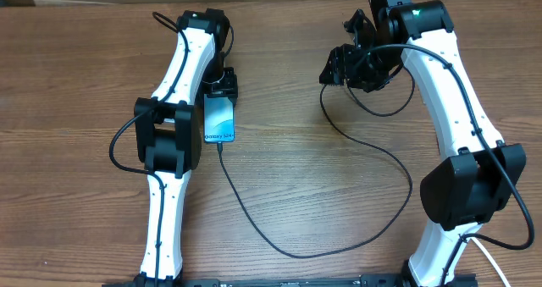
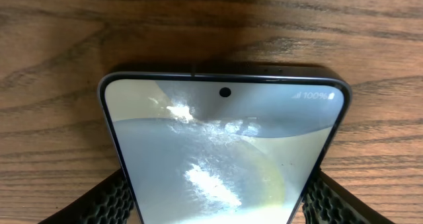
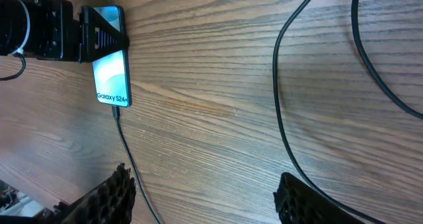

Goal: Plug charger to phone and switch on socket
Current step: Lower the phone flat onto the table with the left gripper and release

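Left of centre on the tabletop (image 1: 322, 177) lies the phone (image 1: 219, 120), screen lit, its top end clamped in the left gripper (image 1: 222, 92); charger (image 3: 276, 98) plugged into its lower edge, cable looping away rightward; right gripper (image 3: 205, 194) hangs above the wood, fingers spread wide, holding nothing.

I'm counting one phone (image 1: 219, 119), one black charger cable (image 1: 313, 256), two arms, left arm (image 1: 172, 139) and right arm (image 1: 453, 101), plus one white cord (image 1: 489, 260), lower right.
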